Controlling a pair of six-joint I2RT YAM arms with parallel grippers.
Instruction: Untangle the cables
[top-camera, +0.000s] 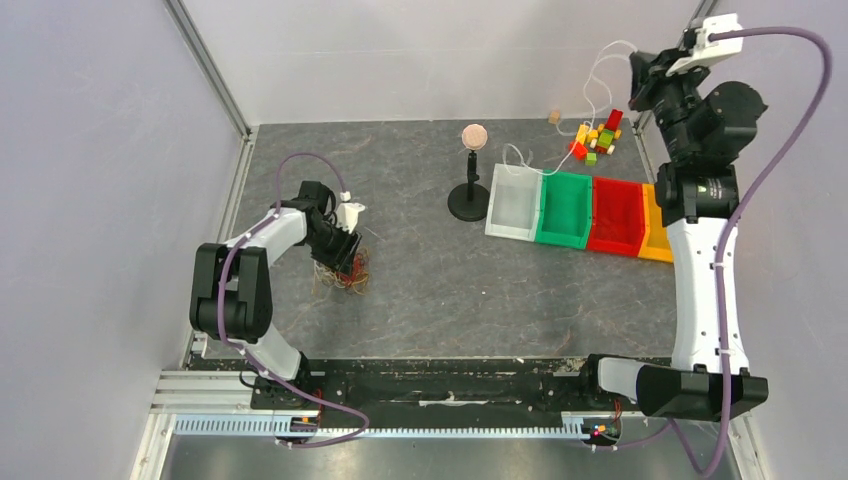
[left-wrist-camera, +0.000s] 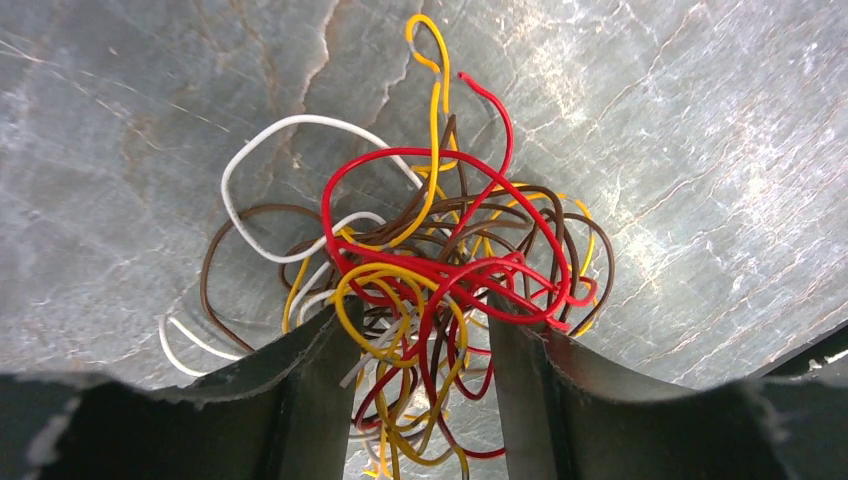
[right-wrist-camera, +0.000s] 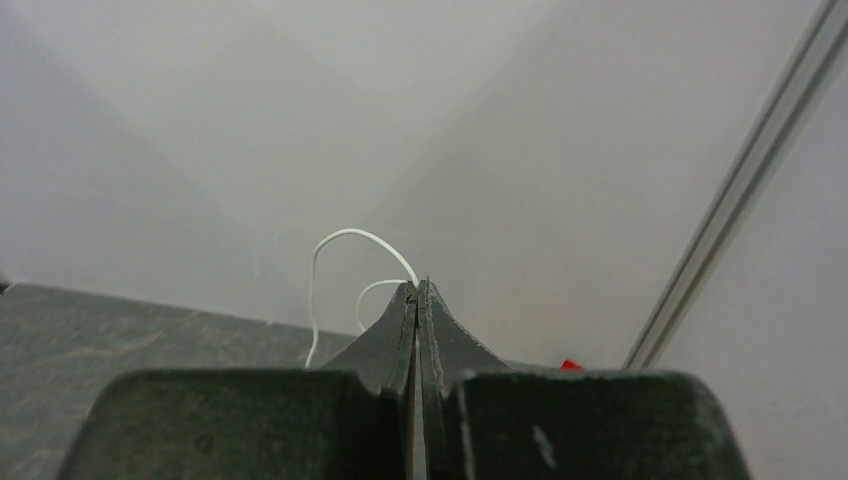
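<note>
Item 1, far left: your left gripper (top-camera: 345, 252) sits low over the dark grey table mat (top-camera: 420, 290). In the left wrist view the left gripper (left-wrist-camera: 418, 335) has its jaws standing apart, released, clamping nothing, with loose strands running through the gap between the two fingers (left-wrist-camera: 310, 370).

Item 2: the cable tangle (top-camera: 347, 275) lies on the mat directly under that gripper. Close up, the cable tangle (left-wrist-camera: 440, 265) is a knot of red, yellow, brown and white loops. One white loop and one brown loop spread out to the left, and a yellow loop and a red end stick out at the top.

Item 3, centre: you see a black stand (top-camera: 469, 200) with a round pinkish head, upright, just beside the bins.

Item 4: four bins in a touching row, namely a clear bin (top-camera: 512, 205), a green bin (top-camera: 565, 210), a red bin (top-camera: 617, 218) and an orange bin (top-camera: 655, 238).

Item 5: a heap of coloured blocks (top-camera: 598, 135) lies behind the bins.

Item 6, far right: your right gripper (top-camera: 645, 62) is raised high near the back wall. In its wrist view the right gripper (right-wrist-camera: 417, 290) is clenched, pinching a white wire (right-wrist-camera: 335, 240) at the tips. That white wire (top-camera: 597, 75) hangs down toward the blocks, well apart from the tangle.
</note>
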